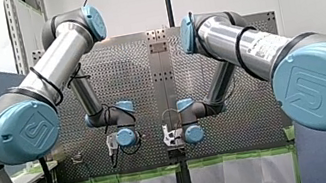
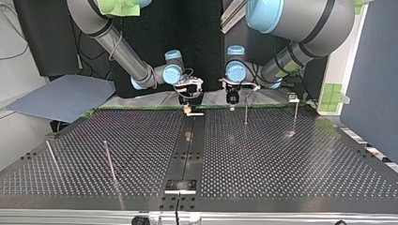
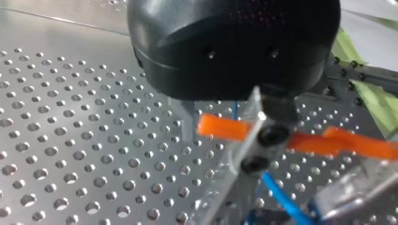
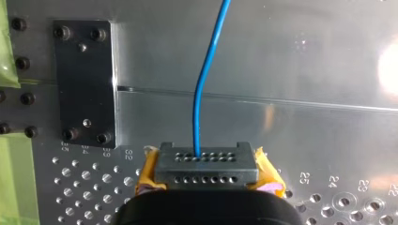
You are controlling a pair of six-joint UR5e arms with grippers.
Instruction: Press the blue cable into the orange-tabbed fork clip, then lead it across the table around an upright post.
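at the green-taped edge of the perforated table (image 4: 305, 70) my right gripper (image 4: 207, 172) clamps a grey block (image 4: 206, 164), blue cable (image 4: 202, 93) running ahead from it; my left gripper (image 2: 231, 106), grip unclear, hangs beside the orange-tabbed clip (image 3: 220, 127).

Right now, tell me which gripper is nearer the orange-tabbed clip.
Left. My left gripper hangs right at the orange-tabbed clip. My right gripper holds the grey block apart from it; no clip shows in its wrist view.
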